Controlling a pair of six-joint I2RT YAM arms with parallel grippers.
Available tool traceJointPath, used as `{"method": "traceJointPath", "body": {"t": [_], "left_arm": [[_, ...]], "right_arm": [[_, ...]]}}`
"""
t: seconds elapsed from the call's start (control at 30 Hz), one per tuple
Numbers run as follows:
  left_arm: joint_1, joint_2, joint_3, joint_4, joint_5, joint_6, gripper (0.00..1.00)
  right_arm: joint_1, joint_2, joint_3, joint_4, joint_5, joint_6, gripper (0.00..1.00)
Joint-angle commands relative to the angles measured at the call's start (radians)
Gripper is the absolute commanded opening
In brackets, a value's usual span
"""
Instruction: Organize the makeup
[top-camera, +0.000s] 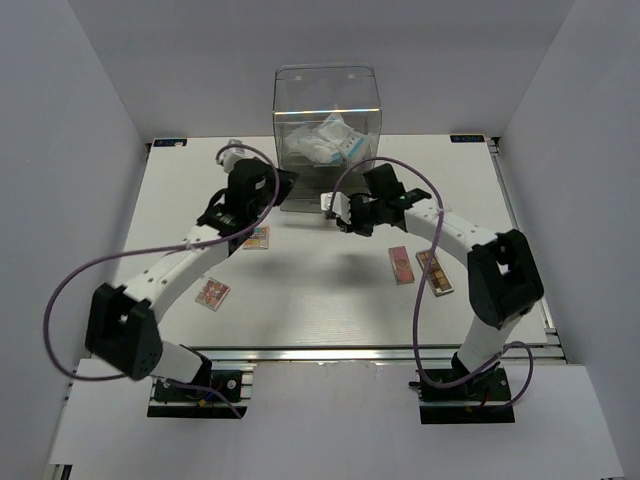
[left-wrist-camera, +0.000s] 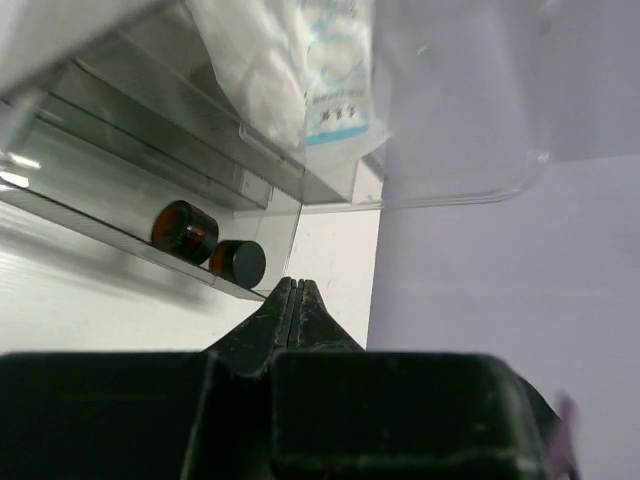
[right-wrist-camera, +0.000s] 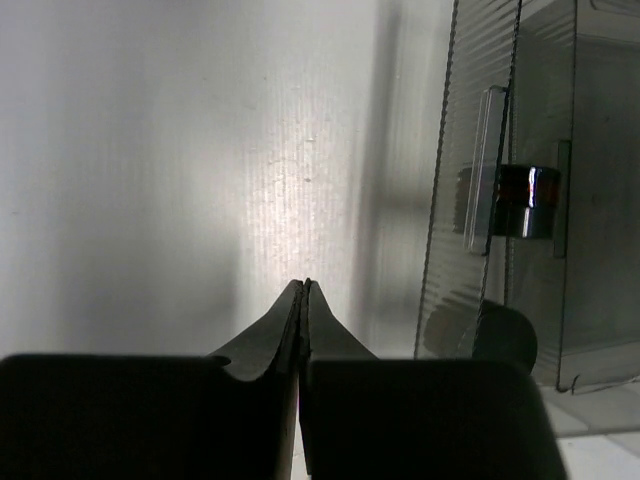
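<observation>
From above, a white table (top-camera: 320, 310) sat between pale walls. Four palettes (top-camera: 256, 237) lay on it, two beside each arm. A clear box (top-camera: 327, 110) at the far edge held packets. In the left wrist view, the left gripper (left-wrist-camera: 294, 290) was pinched closed on nothing, just before the box's drawer (left-wrist-camera: 120, 215), which held two round jars (left-wrist-camera: 185, 230). In the right wrist view, the right gripper (right-wrist-camera: 303, 290) was likewise closed and empty over bare table.

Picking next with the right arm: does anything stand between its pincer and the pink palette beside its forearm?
Nothing visible does. The right pincer, shut, sits by the clear box; only bare table lies between it and the pink palette.
</observation>
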Motion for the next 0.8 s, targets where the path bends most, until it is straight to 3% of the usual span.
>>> {"method": "traceJointPath", "body": {"t": [0.0,0.17,0.33,0.43,0.57,0.77], "left_arm": [[0.027,-0.161,-0.105,-0.096,-0.107,0.082,0.03],[0.053,-0.385,-0.310,-0.143,-0.165,0.027,0.04],[0.060,-0.497,-0.389,-0.205,-0.207,0.004,0.05],[0.061,-0.518,-0.407,-0.215,-0.213,-0.001,0.06],[0.061,-0.532,-0.432,-0.206,-0.208,-0.010,0.06],[0.060,-0.508,-0.452,-0.165,-0.170,-0.012,0.07]], "right_arm": [[0.023,0.083,0.098,-0.014,0.116,-0.081,0.00],[0.038,0.200,0.194,0.057,0.207,-0.039,0.01],[0.038,0.286,0.294,0.091,0.255,-0.030,0.03],[0.037,0.298,0.345,0.065,0.233,-0.002,0.02],[0.018,0.213,0.349,-0.006,0.043,0.031,0.00],[0.014,0.140,0.328,0.057,0.051,0.180,0.00]]}}
